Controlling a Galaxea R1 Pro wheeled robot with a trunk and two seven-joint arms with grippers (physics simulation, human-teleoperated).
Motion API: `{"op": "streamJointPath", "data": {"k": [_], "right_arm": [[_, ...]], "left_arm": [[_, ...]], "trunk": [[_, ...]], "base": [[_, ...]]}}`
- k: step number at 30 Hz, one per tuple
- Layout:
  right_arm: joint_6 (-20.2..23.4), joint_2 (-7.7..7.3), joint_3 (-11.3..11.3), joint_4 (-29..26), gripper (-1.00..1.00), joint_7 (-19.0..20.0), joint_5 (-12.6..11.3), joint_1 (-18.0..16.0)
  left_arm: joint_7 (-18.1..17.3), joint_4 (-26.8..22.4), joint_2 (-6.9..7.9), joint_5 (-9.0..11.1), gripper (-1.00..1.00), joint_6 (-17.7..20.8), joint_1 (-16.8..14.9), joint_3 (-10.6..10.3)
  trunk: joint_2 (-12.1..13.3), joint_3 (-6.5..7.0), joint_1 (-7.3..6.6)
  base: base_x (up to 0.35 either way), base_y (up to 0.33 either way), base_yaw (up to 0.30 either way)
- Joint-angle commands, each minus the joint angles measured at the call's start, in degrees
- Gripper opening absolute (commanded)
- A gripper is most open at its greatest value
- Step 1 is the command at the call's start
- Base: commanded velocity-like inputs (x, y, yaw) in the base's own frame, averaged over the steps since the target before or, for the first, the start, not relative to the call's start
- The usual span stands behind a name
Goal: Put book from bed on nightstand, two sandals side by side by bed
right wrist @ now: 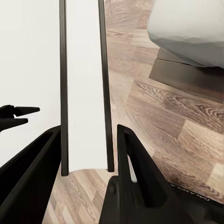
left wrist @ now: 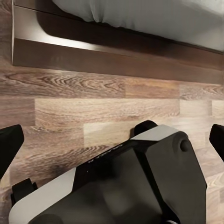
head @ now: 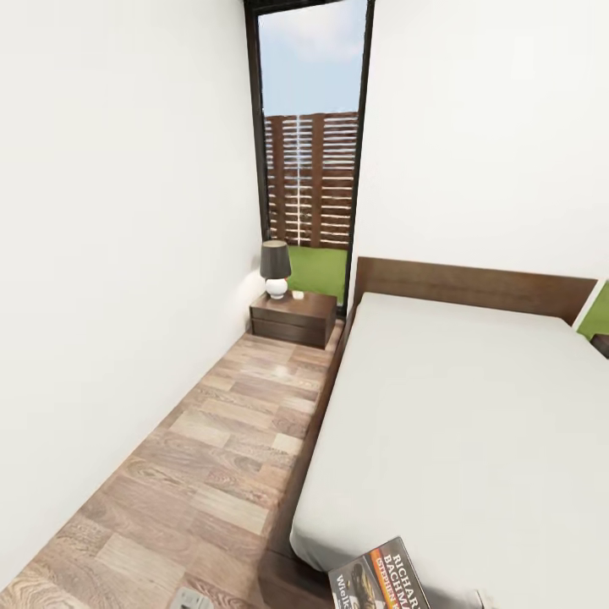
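Left gripper (left wrist: pixel 112 140): two black fingertips (left wrist: pixel 9 142) sit at opposite edges of the left wrist view, spread wide apart with nothing between them; below them lie wood planks and part of the robot's own black-and-grey body (left wrist: pixel 135 182).
Right gripper (right wrist: pixel 88 154): two black fingers (right wrist: pixel 135 163) stand apart and hold the book; its white pages between thin dark covers show in the gap between them.
Floor (head: pixel 211 448): wood planks in mixed brown tones, running as a strip between the white wall (head: pixel 110 254) and the side of the bed.
Bed (head: pixel 474 406): low dark-brown frame with a flat headboard and a plain light-grey mattress, taking up the right of the head view; its frame edge and mattress corner also appear in both wrist views.
Book (head: pixel 381 577): held in the right gripper, in the air by the near corner of the bed, dark cover up with an orange-red picture and white lettering; partly cut off by the lower border of the head view.
Nightstand (head: pixel 293 317): dark-brown, with drawers, in the far corner just beside the head of the bed and below the window.
Lamp (head: pixel 275 269): dark shade on a round white base, upright on the nightstand top; a small pale object beside it is too small to identify.
Window (head: pixel 311 152): tall, black-framed, showing a slatted fence, grass and sky.
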Motion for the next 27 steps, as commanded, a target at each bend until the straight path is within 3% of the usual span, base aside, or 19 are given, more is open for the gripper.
{"op": "streamJointPath", "data": {"k": [1,27], "right_arm": [[0.60,-0.06,0.28,-0.03,-1.00,0.06,-0.59,-0.05],[0.60,-0.06,0.15,0.00,-1.00,-0.30,-0.58,-0.05]], "left_arm": [[-0.11,0.01,0.01,-0.61,1.00,-0.34,-0.04,0.37],[-0.12,0.01,0.01,-0.58,1.00,-0.30,-0.04,0.37]], "trunk": [[-0.08,0.00,0.02],[-0.08,2.14,0.02]], "base": [[0.000,0.000,0.000],[0.000,0.000,0.000]]}}
